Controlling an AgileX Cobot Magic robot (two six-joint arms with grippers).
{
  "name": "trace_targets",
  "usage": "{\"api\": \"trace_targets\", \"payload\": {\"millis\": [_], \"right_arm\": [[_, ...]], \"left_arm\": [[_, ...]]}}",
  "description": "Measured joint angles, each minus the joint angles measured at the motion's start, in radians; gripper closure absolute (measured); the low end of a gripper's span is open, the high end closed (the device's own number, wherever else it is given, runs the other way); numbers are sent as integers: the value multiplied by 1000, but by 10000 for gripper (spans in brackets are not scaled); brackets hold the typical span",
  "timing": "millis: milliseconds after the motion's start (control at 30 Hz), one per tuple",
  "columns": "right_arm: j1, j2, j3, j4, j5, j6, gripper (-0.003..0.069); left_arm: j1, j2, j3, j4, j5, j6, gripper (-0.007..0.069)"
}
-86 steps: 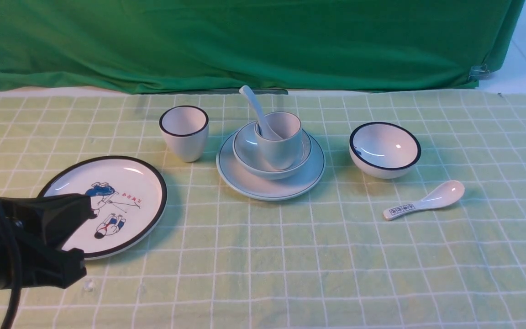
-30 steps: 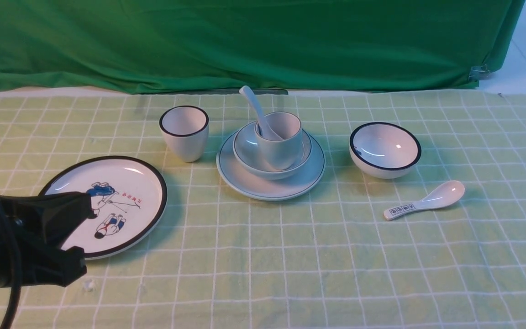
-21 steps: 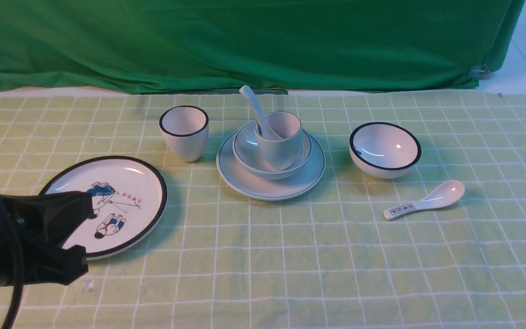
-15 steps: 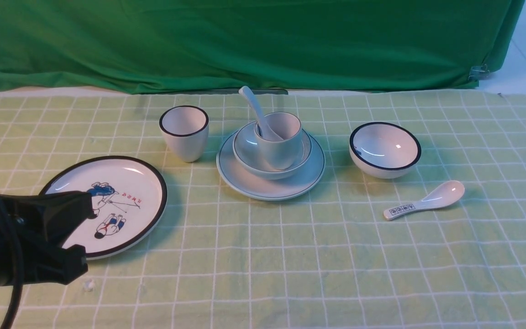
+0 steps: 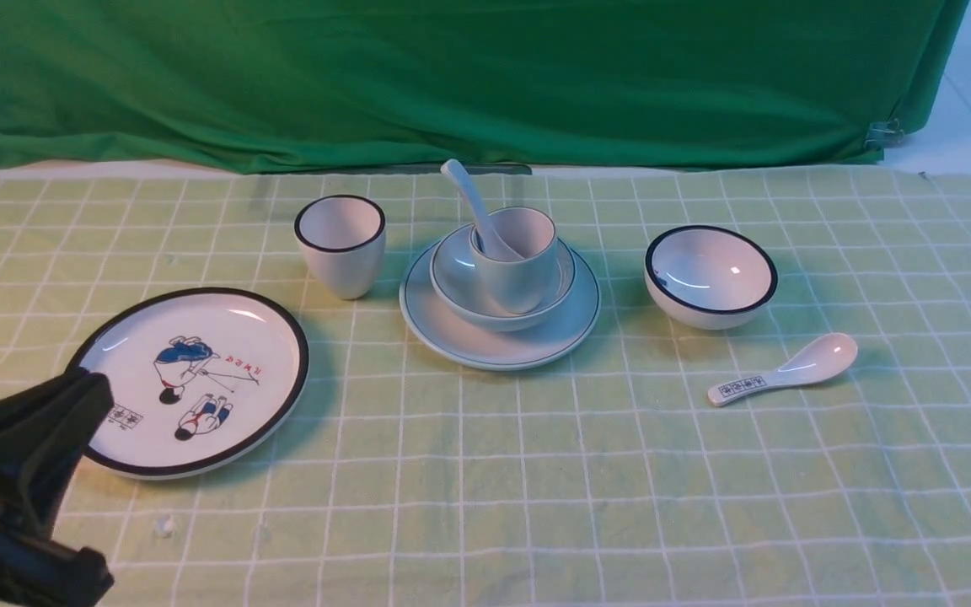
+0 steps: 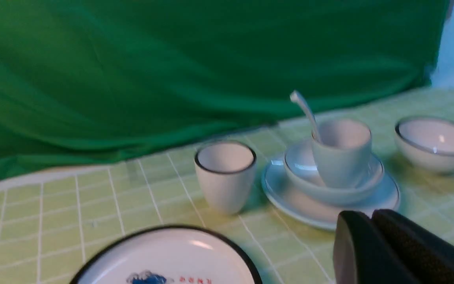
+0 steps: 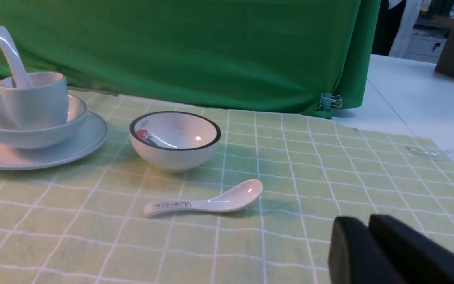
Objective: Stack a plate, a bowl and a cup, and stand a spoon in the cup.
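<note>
The pale plate [image 5: 498, 344] lies at the middle back of the checked cloth. The thin-rimmed bowl [image 5: 457, 291] rests on it, and the pale cup [image 5: 521, 271] stands in the bowl. The plain white spoon [image 5: 466, 192] stands in the cup, its handle leaning up to the left. The left wrist view shows the same stack, with the cup [image 6: 341, 156] and the spoon [image 6: 305, 110]. My left gripper [image 5: 81, 400] is shut and empty at the near left, beside the cartoon plate. My right gripper [image 7: 369, 223] shows only in its own wrist view, jaws together, holding nothing, short of the labelled spoon.
A black-rimmed cup [image 5: 340, 244] stands left of the stack. A black-rimmed cartoon plate [image 5: 199, 379] lies at the front left. To the right are a black-rimmed bowl [image 5: 710, 274] and a labelled spoon [image 5: 785, 369]. Green cloth [image 5: 452, 76] hangs along the back.
My left gripper has dropped back toward the near left corner, uncovering more of the cartoon plate. The stack and the other dishes have not moved.
</note>
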Motion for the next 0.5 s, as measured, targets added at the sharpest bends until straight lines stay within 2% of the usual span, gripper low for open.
{"api": "trace_targets", "payload": {"millis": [100, 167, 267, 300, 400, 500], "right_arm": [[0, 0, 0, 0, 0, 0, 557], [0, 0, 0, 0, 1, 0, 552], [0, 0, 0, 0, 0, 0, 545], [0, 0, 0, 0, 0, 0, 544], [0, 0, 0, 0, 0, 0, 531], [-1, 0, 0, 0, 0, 0, 520]], "left_arm": [[55, -81, 119, -57, -129, -2, 608], [85, -135, 152, -97, -119, -2, 608], [163, -247, 163, -150, 85, -6, 608], [167, -247, 163, -149, 97, -6, 608], [231, -348, 164, -156, 346, -7, 608], [244, -396, 164, -156, 429, 50, 608]]}}
